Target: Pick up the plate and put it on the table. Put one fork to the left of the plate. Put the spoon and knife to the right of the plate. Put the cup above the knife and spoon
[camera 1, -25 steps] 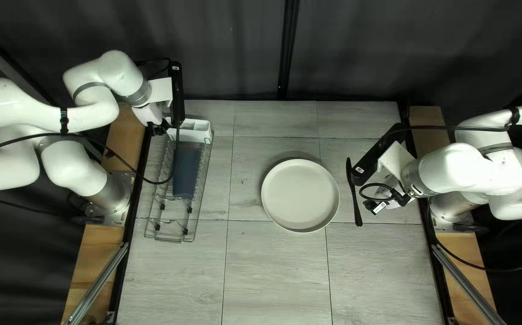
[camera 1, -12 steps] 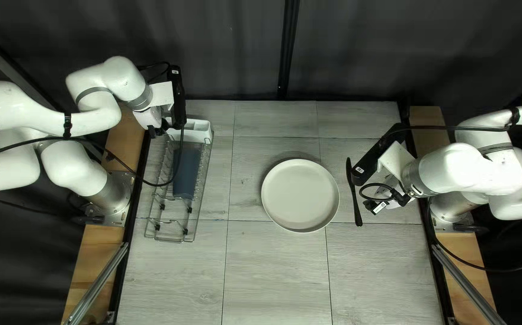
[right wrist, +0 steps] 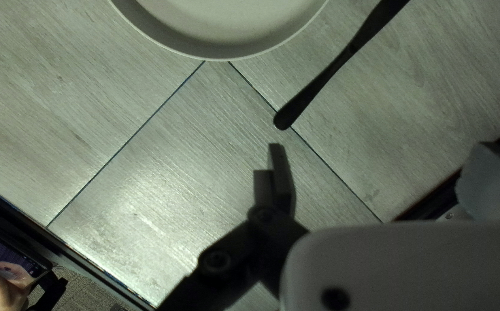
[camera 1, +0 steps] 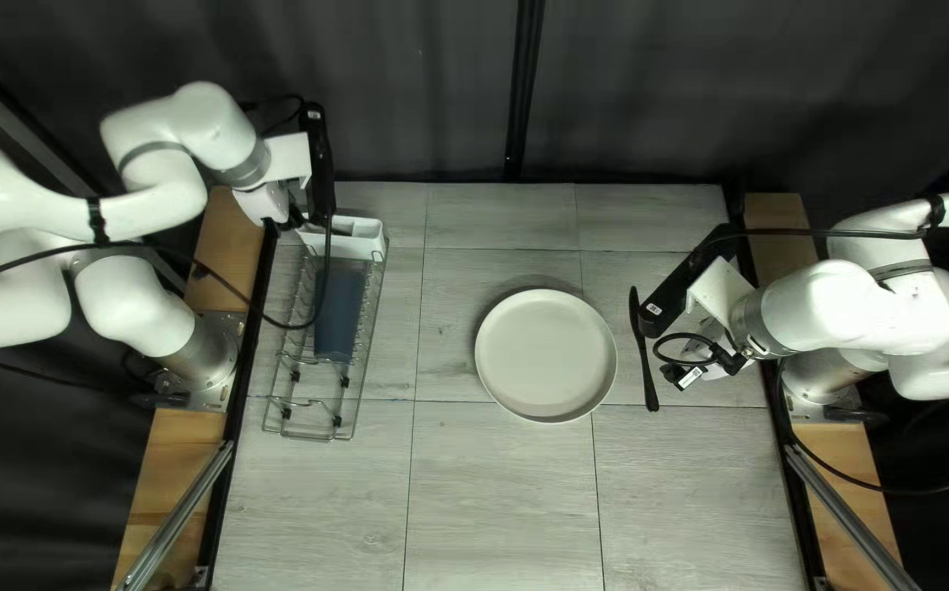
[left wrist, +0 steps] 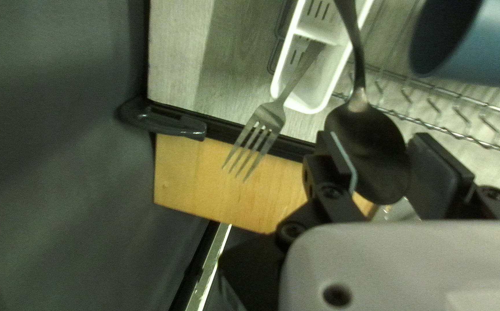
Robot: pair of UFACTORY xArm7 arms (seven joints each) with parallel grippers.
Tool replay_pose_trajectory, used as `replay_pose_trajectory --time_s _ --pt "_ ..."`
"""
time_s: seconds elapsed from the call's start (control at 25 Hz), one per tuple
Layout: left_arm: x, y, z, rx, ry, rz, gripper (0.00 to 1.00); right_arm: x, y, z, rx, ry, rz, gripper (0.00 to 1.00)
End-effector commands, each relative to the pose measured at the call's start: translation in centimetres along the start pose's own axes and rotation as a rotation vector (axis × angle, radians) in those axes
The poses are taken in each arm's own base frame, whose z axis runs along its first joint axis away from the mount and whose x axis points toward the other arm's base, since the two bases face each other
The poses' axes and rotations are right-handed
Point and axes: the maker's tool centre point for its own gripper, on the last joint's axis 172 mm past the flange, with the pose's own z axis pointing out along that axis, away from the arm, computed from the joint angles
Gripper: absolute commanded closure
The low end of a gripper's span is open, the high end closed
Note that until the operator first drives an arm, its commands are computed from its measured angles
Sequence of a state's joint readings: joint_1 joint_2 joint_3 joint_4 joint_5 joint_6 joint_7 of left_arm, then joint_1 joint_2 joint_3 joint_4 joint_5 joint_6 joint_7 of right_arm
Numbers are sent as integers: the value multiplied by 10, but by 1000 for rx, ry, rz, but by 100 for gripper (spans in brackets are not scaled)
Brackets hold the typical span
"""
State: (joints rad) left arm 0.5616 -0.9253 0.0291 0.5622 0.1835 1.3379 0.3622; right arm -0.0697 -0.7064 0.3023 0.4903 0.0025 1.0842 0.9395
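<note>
- Plainly, my left arm (camera 1: 152, 203) was folded up and reached over the desk's far left corner, its gripper (camera 1: 297, 210) by the white cutlery holder (camera 1: 361, 229).
- Its fingers pinched the bowl of the spoon (left wrist: 371, 150); the handle ran toward the holder, but I couldn't tell whether its end sat inside.
- Beside it, the fork (left wrist: 270, 115) leaned in the holder, tines out past the rim.
- The blue cup (left wrist: 480, 49) lay over the wire rack (left wrist: 428, 101).
- I had my right arm (camera 1: 824, 312) bent in from its base, its gripper (camera 1: 680, 375) beside the knife (camera 1: 645, 372), fingers spread, one mostly hidden.
- The plate (camera 1: 545, 356) lay mid-desk, the knife to its right, apart from it.
</note>
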Motion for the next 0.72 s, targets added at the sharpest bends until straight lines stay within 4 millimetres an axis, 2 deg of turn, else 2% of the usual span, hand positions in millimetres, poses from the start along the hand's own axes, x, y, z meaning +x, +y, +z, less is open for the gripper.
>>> replay_pose_trajectory --time_s 0.04,0.12,0.28,0.36,0.44,0.56,0.72 --pt "22 6 -55 -3 57 57 100 0 0 0 0 0 0 0" --pt "34 8 -70 -3 83 81 100 0 0 0 0 0 0 0" --pt "61 21 -80 -27 133 131 100 0 0 0 0 0 0 0" --pt "83 32 -78 -46 153 164 100 0 0 0 0 0 0 0" --pt "113 47 -74 -79 177 213 100 0 0 0 0 0 0 0" --pt "137 64 -72 -113 200 262 100 0 0 0 0 0 0 0" --pt "189 107 -61 -155 258 345 100 0 0 0 0 0 0 0"
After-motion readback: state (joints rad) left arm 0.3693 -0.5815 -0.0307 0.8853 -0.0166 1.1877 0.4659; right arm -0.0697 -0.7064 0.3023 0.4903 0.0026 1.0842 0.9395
